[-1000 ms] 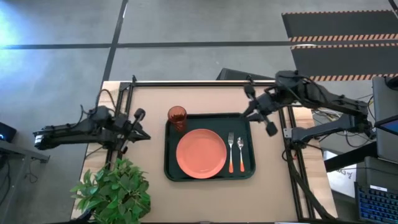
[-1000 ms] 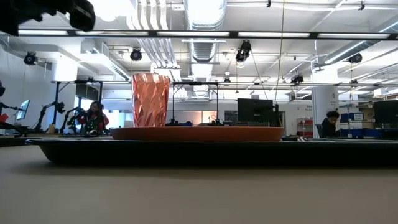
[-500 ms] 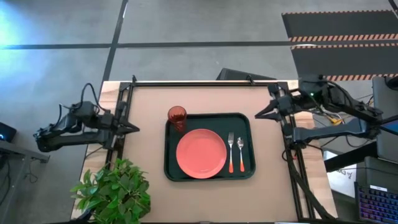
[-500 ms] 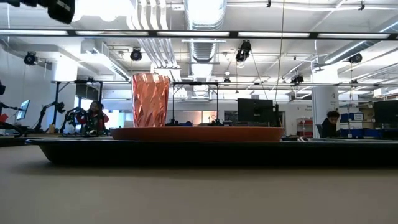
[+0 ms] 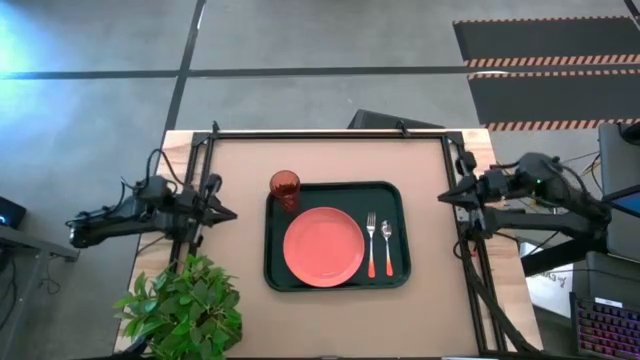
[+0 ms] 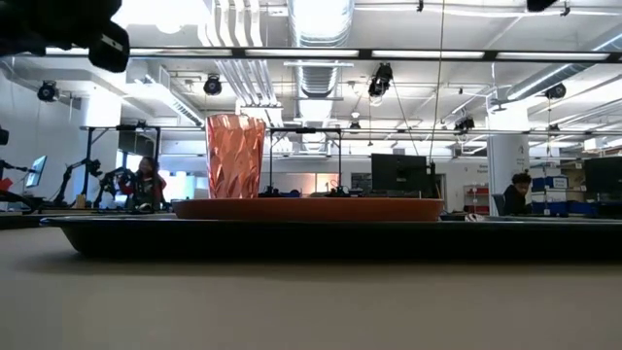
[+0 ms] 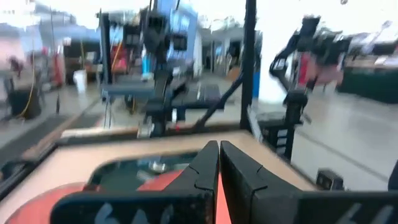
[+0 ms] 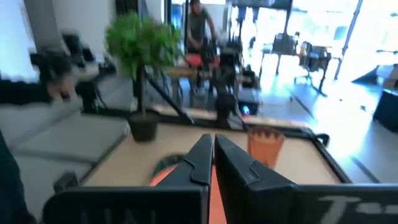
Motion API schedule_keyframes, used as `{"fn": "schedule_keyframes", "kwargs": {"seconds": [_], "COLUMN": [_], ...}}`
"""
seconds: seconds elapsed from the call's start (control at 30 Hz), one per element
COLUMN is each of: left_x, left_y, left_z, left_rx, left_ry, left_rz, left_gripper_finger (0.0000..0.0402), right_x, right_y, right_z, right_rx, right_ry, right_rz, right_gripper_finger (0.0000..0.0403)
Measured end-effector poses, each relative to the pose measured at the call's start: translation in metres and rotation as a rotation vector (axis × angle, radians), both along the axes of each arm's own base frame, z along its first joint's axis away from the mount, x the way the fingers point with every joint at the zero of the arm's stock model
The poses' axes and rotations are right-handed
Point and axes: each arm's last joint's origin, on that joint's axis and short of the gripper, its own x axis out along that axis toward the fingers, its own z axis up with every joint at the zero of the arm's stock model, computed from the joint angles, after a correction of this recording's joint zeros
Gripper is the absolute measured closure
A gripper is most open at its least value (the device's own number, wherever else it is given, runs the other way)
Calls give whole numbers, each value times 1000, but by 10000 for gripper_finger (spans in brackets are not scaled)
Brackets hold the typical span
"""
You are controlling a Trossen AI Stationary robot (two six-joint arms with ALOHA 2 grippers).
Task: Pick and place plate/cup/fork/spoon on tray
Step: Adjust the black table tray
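Beside the tray, both claws, left and right, pinched empty.

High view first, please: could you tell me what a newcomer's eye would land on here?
The salmon-orange plate in the middle of the dark tray, with the fork and spoon side by side to its right and the red-brown cup at the tray's far left corner. A leafy green plant fills the table's near left corner.

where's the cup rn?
In the high view the cup stands upright in the tray's far-left corner, just behind the plate; the fork and spoon lie on the plate's other side.
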Motion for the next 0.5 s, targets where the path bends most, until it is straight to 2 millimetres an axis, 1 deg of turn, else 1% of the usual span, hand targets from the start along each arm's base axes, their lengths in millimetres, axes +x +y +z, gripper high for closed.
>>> {"fn": "schedule_keyframes", "kwargs": {"seconds": [0.1, 0.17, 0.27, 0.33, 0.43, 0.5], "left_x": [1, 1, 5, 8, 12, 12], "left_y": [0, 0, 0, 0, 1, 1], "left_z": [-10, -18, -33, -38, -50, -51], "left_rx": [12, -4, -52, -62, -69, -63], "left_ry": [-93, -122, -99, -102, -123, -114], "left_rz": [-21, -28, -35, -37, -42, -39], "left_gripper_finger": [402, 402, 402, 402, 402, 402], "right_x": [2, 1, 1, 2, 6, 9], "right_y": [-1, 0, 0, -1, -3, -4], "right_z": [-27, -37, -58, -68, -95, -110], "right_rx": [39, 40, 64, 74, 110, 127], "right_ry": [-19, -68, -80, -101, -47, -52], "right_rz": [-7, -7, -12, -10, -60, -90], "right_gripper_finger": [394, 394, 394, 394, 394, 394]}}
